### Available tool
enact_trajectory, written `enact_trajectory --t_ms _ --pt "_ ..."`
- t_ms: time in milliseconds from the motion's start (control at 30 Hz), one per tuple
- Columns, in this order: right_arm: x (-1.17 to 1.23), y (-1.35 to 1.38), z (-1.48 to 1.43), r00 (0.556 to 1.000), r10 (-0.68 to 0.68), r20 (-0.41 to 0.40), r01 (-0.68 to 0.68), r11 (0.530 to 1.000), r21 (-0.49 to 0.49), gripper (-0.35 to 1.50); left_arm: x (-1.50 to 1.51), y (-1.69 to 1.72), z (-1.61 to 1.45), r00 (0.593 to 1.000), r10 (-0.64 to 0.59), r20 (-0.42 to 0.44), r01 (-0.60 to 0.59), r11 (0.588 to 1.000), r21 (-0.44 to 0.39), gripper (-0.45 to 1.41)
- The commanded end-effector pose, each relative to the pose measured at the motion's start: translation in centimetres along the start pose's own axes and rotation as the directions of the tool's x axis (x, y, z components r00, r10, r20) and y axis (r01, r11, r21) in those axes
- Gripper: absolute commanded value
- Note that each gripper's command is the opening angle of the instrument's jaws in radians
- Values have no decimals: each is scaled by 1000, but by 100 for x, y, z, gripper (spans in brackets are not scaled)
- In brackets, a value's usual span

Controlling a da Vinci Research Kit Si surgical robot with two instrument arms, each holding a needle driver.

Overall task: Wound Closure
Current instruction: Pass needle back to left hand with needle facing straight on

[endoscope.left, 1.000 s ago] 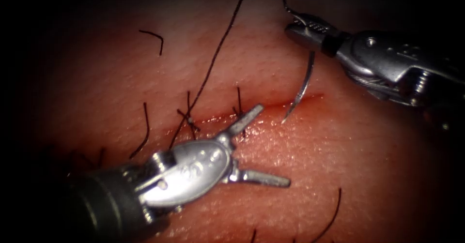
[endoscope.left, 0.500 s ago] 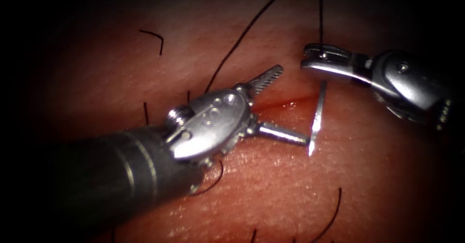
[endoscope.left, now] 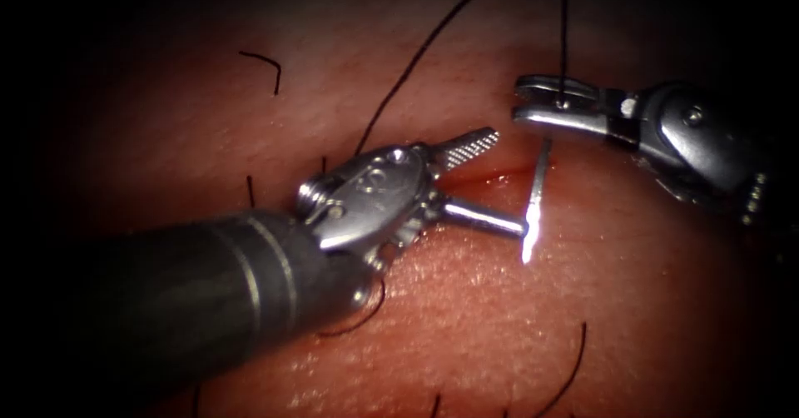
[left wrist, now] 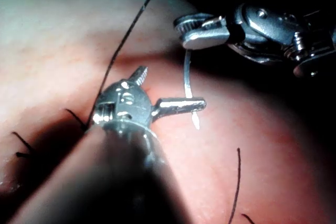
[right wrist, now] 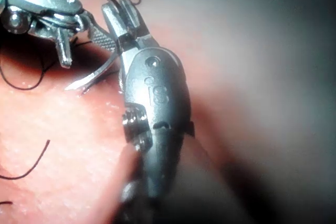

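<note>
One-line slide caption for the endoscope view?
Right gripper holds the needle near its thread end above the tissue; open left gripper has its lower jaw at the needle near its tip.

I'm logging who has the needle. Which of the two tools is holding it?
The right arm's silver needle driver holds the curved steel needle near its thread end, clear of the tissue. The left arm's needle driver stands open, one jaw beside the needle.
</note>
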Motion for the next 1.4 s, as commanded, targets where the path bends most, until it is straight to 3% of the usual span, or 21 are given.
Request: enact_trajectory --t_ms 33,200,300,433,700,767,800,833,1000,1033,1067,1167,1267,1367,1400 --pt "-3 2 11 1000 -15 -12 15 1000 10 -35 1 -4 7 1000 -23 -5 23 999 -34 78" --pt "-2 1 13 999 -36 -23 36 999 17 -35 2 -6 12 994 -111 5 111 990 -85 78" --pt "-2 0 14 999 -36 -28 36 999 15 -35 3 -8 14 989 -145 19 146 987 -72 78" --pt "1 -3 15 998 -47 -44 47 999 10 -35 1 -15 15 977 -213 30 214 975 -58 35" --pt "4 -8 21 996 -59 -68 59 998 -4 -35 -4 -19 18 970 -232 68 234 972 -30 22" --pt "4 -9 22 996 -59 -65 59 998 -8 -35 -6 -18 17 967 -242 74 245 969 -28 -12" --pt "4 -10 22 996 -59 -65 59 998 -9 -35 -7 -17 17 967 -241 80 244 969 -27 -39" --pt "4 -10 23 996 -59 -65 59 998 -9 -35 -8 -17 17 966 -241 90 244 969 -28 -45" --pt "4 -9 23 997 -53 -48 51 998 -40 -35 -16 -15 15 961 -228 158 245 964 -102 -45" --pt "4 -9 23 998 -52 -35 50 997 -58 -25 -16 -15 14 958 -238 160 256 961 -105 -45" --pt "4 -9 24 999 -40 -22 38 996 -76 12 -16 -15 13 955 -248 163 268 957 -110 -45" --pt "4 -13 25 999 29 -19 -31 995 -93 84 -13 -16 9 948 -271 164 290 952 -99 -45" --pt "6 -18 25 999 42 -2 -42 991 -128 103 -10 -17 5 946 -279 162 296 951 -87 -45" --pt "8 -24 25 998 49 28 -44 984 -170 104 -6 -19 1 948 -283 147 294 954 -58 -45" --pt "10 -27 25 998 45 52 -33 978 -206 114 -5 -19 -1 949 -284 137 293 955 -52 -45"
